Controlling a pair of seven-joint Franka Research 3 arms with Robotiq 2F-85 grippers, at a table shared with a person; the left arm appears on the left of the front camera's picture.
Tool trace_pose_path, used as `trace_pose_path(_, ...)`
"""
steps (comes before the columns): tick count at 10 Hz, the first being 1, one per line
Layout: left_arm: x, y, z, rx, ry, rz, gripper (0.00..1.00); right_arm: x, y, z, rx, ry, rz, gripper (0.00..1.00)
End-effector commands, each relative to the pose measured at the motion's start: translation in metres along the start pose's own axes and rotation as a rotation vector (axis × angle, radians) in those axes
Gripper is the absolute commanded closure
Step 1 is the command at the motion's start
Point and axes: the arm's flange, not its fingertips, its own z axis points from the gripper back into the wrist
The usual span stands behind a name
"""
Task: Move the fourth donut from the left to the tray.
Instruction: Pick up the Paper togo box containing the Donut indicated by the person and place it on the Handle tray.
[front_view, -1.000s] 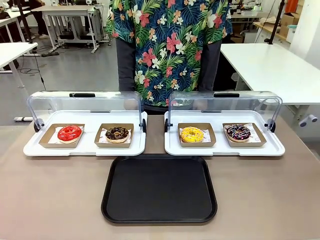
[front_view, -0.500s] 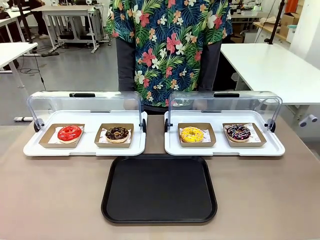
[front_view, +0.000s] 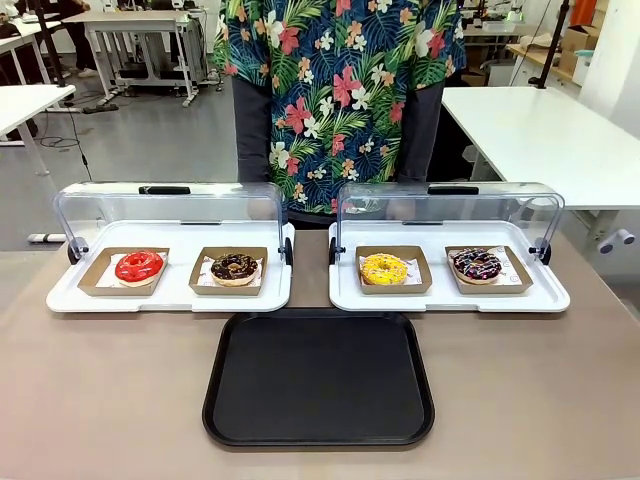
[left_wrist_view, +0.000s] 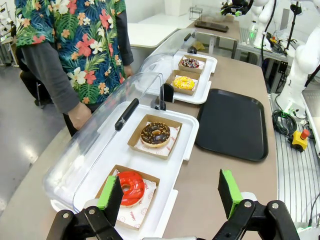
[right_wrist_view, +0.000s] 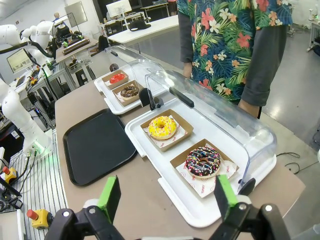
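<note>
Desk (front_view: 90, 400) from the front bears the black tray (front_view: 318, 378); wrist views add released tools: right tool (right_wrist_view: 167, 195) near the sprinkled donut (right_wrist_view: 203, 162), left tool (left_wrist_view: 171, 192) well away.

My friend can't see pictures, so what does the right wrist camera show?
The open right claw points at a chocolate donut with multicoloured sprinkles. It shares a white display tray with a yellow donut, under a raised clear lid. A black tray lies on the table beside them, and a person in a flowery shirt stands behind.

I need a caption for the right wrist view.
Open right gripper faces the sprinkled chocolate donut, black tray nearby.
</note>
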Motion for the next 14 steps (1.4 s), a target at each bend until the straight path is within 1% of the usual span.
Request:
trace_pose_path(1, 0.0015, 0.0008, 0.0007, -0.004, -0.003, -0.004, 0.0, 0.0012, 0.0, -0.0007, 0.003, -0.023, 0.016, 0.0)
trace_pose_path(14, 0.0015, 0.0008, 0.0007, -0.004, -0.003, -0.004, 0.0, 0.0012, 0.0, -0.0007, 0.003, -0.023, 0.016, 0.0)
